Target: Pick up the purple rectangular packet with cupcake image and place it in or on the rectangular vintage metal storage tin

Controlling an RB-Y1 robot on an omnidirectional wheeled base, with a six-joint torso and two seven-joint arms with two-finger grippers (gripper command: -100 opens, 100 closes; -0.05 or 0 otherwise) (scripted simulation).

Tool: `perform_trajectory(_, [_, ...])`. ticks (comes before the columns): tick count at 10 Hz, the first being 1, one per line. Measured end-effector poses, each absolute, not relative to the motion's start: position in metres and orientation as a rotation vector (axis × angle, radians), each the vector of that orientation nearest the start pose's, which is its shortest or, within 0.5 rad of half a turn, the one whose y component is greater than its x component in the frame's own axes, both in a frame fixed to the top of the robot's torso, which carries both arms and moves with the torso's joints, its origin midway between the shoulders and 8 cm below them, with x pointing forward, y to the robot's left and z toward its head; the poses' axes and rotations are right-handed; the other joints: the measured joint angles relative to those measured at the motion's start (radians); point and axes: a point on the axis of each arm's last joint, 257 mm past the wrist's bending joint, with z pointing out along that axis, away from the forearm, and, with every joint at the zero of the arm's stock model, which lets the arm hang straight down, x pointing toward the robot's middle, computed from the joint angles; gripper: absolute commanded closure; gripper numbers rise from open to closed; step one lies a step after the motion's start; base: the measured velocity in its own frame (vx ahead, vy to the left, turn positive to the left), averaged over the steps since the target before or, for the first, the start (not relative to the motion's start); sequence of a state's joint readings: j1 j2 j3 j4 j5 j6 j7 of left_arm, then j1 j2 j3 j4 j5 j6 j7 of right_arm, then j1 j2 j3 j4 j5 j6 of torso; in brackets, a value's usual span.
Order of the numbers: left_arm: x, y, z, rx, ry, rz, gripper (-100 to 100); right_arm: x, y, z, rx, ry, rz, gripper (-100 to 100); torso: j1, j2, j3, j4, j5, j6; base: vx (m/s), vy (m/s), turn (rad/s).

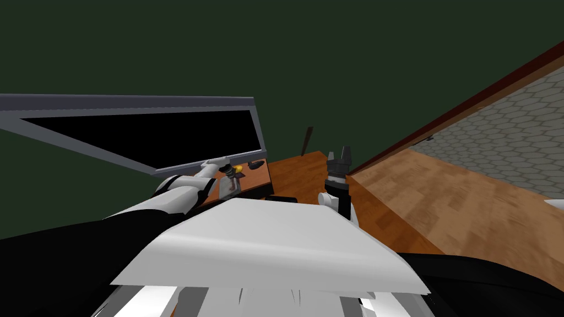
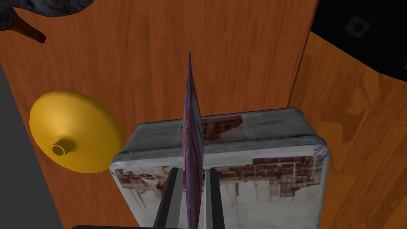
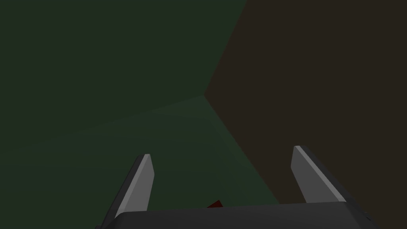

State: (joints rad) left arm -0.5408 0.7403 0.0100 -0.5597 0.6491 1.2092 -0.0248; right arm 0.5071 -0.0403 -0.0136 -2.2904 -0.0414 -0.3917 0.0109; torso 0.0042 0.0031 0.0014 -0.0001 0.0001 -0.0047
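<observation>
My left gripper (image 2: pixel 190 179) is shut on the purple packet (image 2: pixel 192 131), which stands edge-on between its fingers. Right beneath hangs the rectangular tin (image 2: pixel 254 167), whitish with faded printed pictures, resting on a brown wooden tabletop (image 2: pixel 159 51). The packet's far end reaches past the tin's back edge. In the head view the left gripper (image 1: pixel 230 175) is over the tin (image 1: pixel 230 187) on the small table (image 1: pixel 259 179) under a window. My right gripper (image 3: pixel 222 175) is open, held up over the floor to the right (image 1: pixel 339 157).
A yellow funnel-shaped object (image 2: pixel 75 131) lies beside the tin. A dark object (image 2: pixel 43 10) sits at the table's far end. The table edge (image 2: pixel 302 63) drops to wooden floor (image 2: pixel 349 119). The grey window frame (image 1: pixel 165 104) encloses a black area.
</observation>
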Motion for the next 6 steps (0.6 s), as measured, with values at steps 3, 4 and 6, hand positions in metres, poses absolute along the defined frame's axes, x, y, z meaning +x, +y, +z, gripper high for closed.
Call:
perform_trajectory(3, [0.381, 0.548, -0.400, -2.557, 1.638, -0.003, 100, 0.358, -0.288, 0.006, 0.733, 0.694, 1.279, 0, 0.002, 0.002, 0.001, 0.000, -0.001, -0.003, -0.023, 0.016, 0.003])
perform_trajectory(4, [0.382, 0.552, -0.392, -2.558, 1.639, 0.004, 100, 0.358, -0.288, 0.006, 0.733, 0.694, 1.279, 0, 0.002, 0.003, 0.001, 0.000, -0.002, -0.004, -0.019, 0.016, -0.004])
perform_trajectory(6, [0.382, 0.558, -0.381, -2.554, 1.645, 0.011, 100, 0.358, -0.288, 0.006, 0.733, 0.694, 1.279, 0, 0.002, 0.004, 0.002, 0.000, -0.003, -0.006, -0.016, 0.015, 0.005])
